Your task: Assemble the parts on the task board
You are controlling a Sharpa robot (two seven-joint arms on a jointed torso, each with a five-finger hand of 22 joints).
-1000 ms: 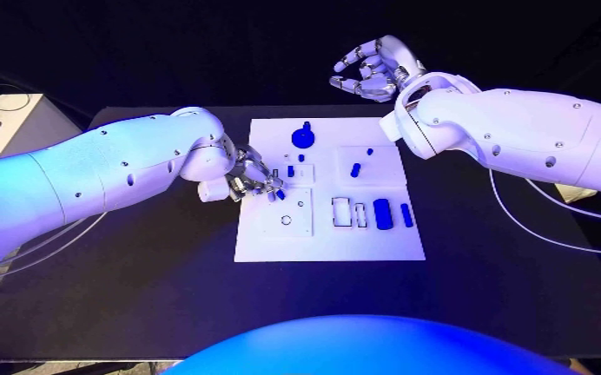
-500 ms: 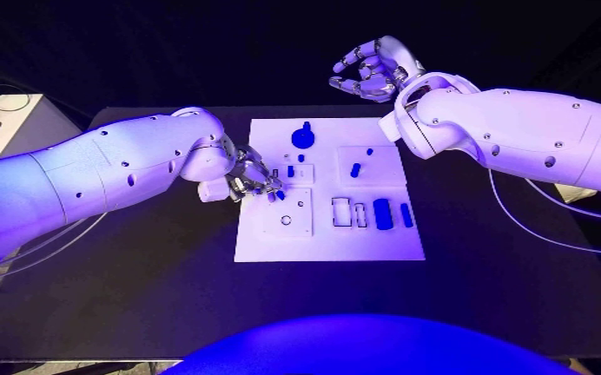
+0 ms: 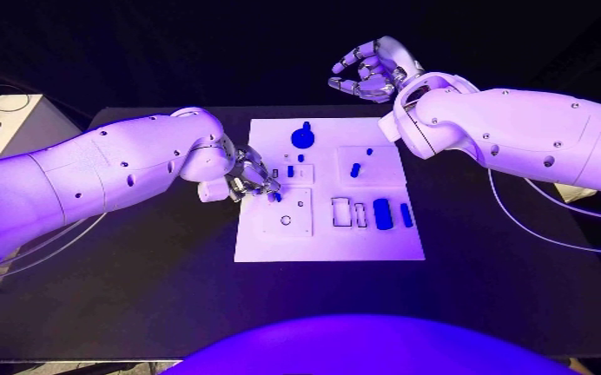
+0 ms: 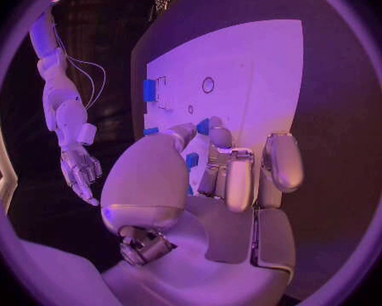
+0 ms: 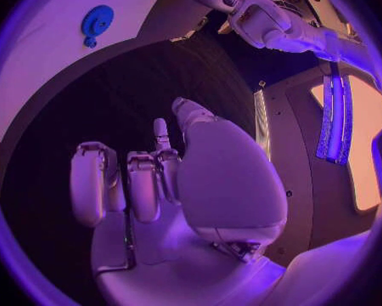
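Left hand [image 3: 251,180] at board [image 3: 328,249] left edge pinches small blue part [image 4: 203,126]; right hand [image 3: 370,69] curled empty beyond far edge

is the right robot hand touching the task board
Apart. The head view shows the right robot hand raised beyond the far edge of the task board, with dark background between them; the right wrist view shows black table between its fingers and the board.

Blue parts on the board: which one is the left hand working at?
The small blue part at the task board's left edge, right at the left hand's fingertips. The round-headed part and the bars lie apart, untouched.
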